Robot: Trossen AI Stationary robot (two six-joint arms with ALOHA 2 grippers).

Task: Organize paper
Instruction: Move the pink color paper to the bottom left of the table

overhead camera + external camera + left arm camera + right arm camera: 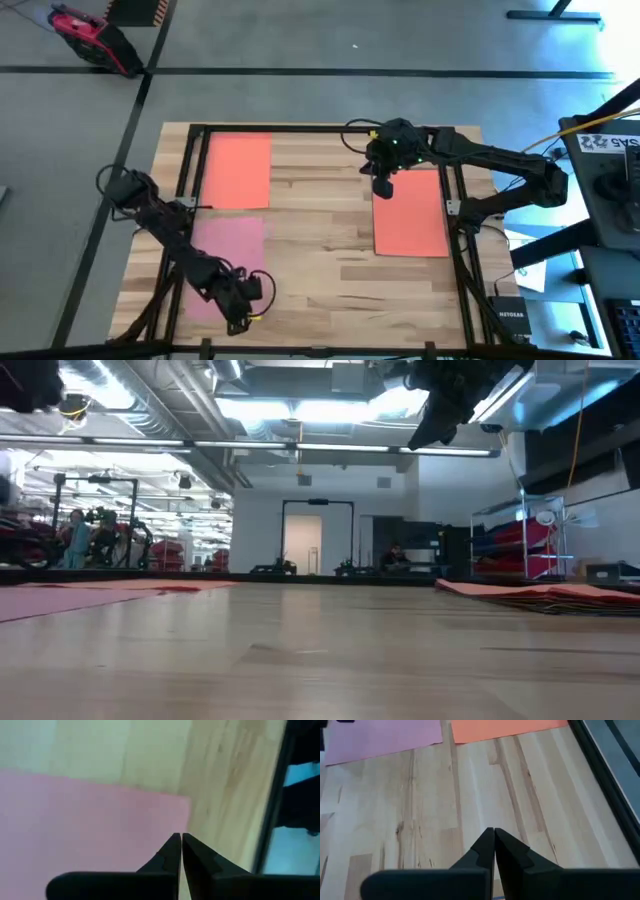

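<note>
Left gripper (180, 840), fingers pressed together and empty, hovers just over the pink sheet's (85, 820) corner beneath it; thin, limp paper lying flat on the table (320, 250) likely wants an edge pinch.

wood table (320, 250) | black frame (300, 128) round it | red tool (85, 35) on floor | person (76, 538) far back

Lab hall: exposed ducts (150, 420), equipment racks (95, 520).
</note>
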